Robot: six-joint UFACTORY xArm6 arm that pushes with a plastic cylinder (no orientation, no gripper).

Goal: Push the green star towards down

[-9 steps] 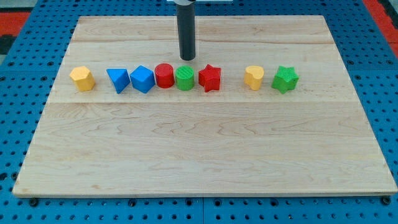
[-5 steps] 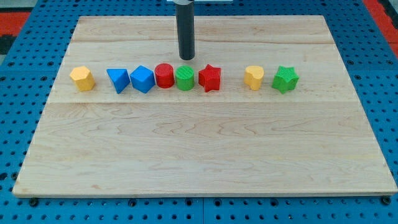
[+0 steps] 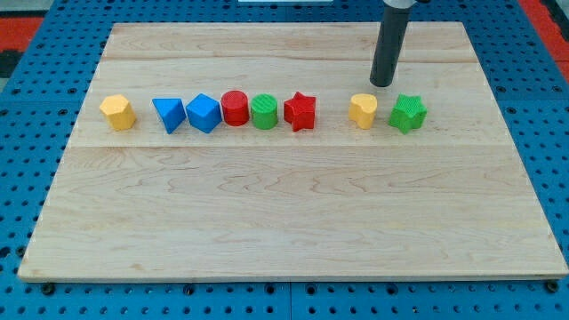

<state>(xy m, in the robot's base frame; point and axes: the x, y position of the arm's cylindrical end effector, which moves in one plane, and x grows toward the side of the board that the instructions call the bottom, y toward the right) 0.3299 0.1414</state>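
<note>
With no pincer to spread or pinch, my tip (image 3: 382,84) sits above the gap between the green star (image 3: 408,114), at the row's right end, and the yellow block (image 3: 362,111), so an off-centre downward push risks sending the star sideways or dragging the yellow one.

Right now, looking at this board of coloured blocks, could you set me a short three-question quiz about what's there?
1. True or false: my tip touches the green star.
2. Which block lies nearest the view's left? A) yellow block B) red star C) green cylinder
3. Fill in: directly left of the green star sits a ___ block.

Key:
1. False: it stands just above, between the star and the yellow block beside it.
2. A.
3. Yellow.
</note>
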